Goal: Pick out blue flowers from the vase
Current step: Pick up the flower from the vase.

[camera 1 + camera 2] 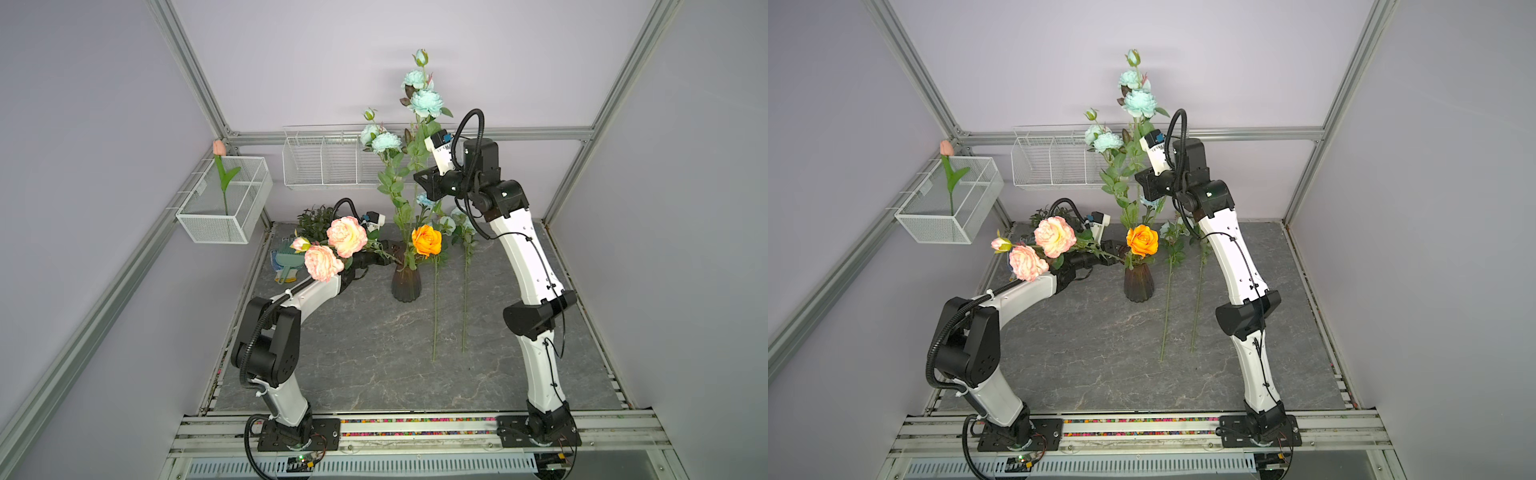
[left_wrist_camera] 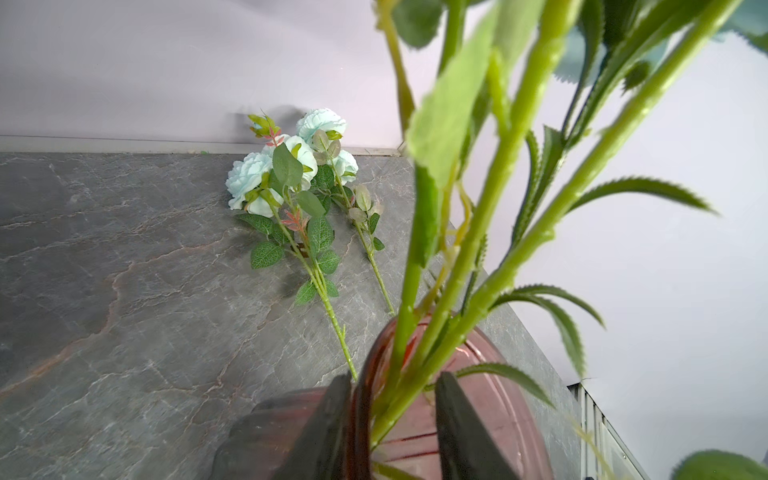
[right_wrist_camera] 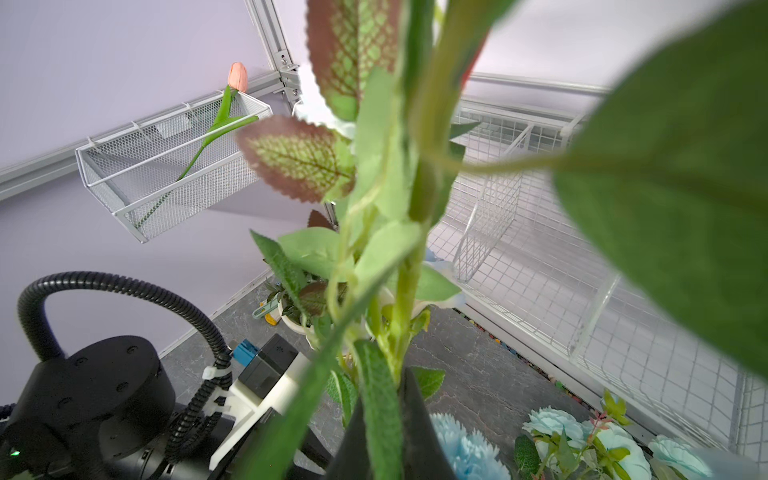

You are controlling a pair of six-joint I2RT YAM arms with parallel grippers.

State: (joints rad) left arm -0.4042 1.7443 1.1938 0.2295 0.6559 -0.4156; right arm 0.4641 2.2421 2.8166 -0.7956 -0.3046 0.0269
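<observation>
Blue flowers: we count four aqua sprays. Two stand upright, long axis vertical, blooms toward the ceiling. One is pinched mid-stem between the right fingers, which are closed tight on it. Its foot runs down behind the orange rose toward the mouth of the vase; we cannot tell whether it is clear of the glass. The other two lie flat on the bench, just beside the vase on the right arm's side. They lie parallel, cut ends toward the arm bases, blooms toward the back wall. Blooms: pale aqua, ruffled, fabric-like. Stems: glossy green plastic with small nubs. Leaves: serrated, some veined maroon.

Vase: upright mid-bench; dark smoky glass, red-brown in the left wrist view; vertically ribbed, narrow neck, flared rim. The left fingers are narrowed on its rim, with stems between them. It also carries pink peonies, leaning out over the left arm.

Bench: grey slab, marbled veining.

Print on the right wrist's white camera housing: too small for us to read.
</observation>
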